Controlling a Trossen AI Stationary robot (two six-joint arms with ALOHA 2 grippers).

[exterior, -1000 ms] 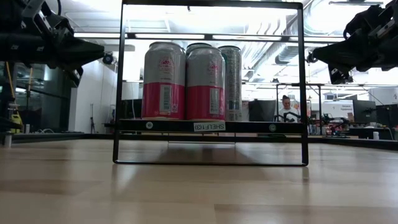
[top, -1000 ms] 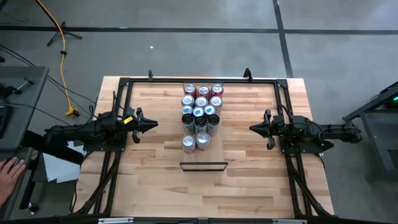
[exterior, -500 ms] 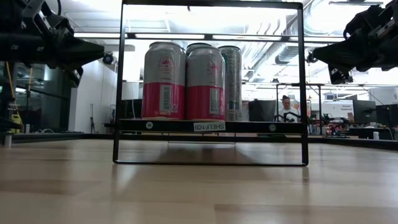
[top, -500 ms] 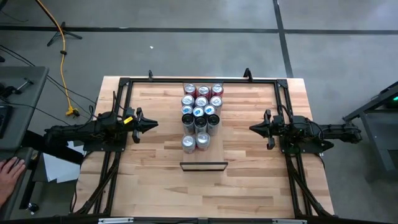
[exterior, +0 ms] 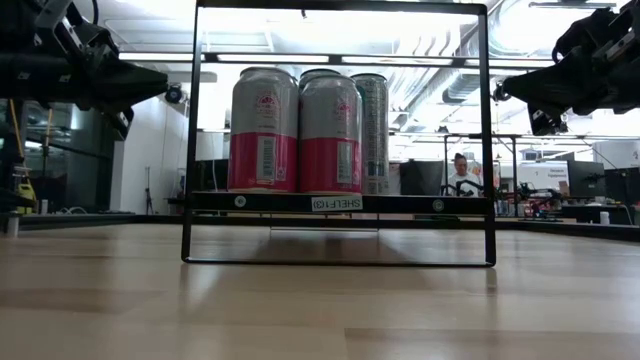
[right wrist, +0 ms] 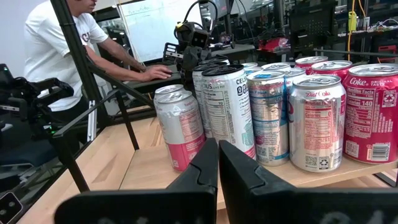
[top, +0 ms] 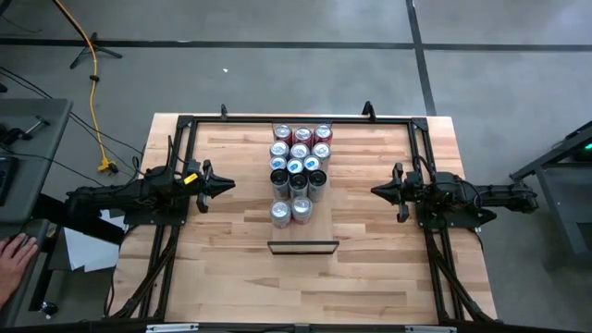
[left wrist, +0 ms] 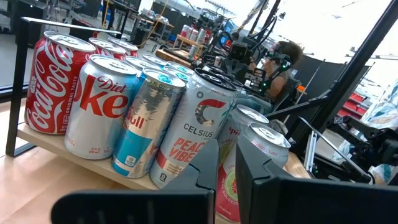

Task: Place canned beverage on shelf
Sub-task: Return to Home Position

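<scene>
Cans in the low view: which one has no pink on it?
The rightmost can, greyish with small print, peeking from behind the two pink-and-white cans on the shelf.

A long, narrow light-wood shelf panel lies down the middle of the striped butcher-block tabletop. Aluminium cans stand on it in rows: three red cola cans at the far end, further rows of three before them, and two white-and-pink soda cans side by side nearest the front. The dark left gripper is left of the rows and the dark right gripper is right of them, both well apart from the shelf.
</scene>
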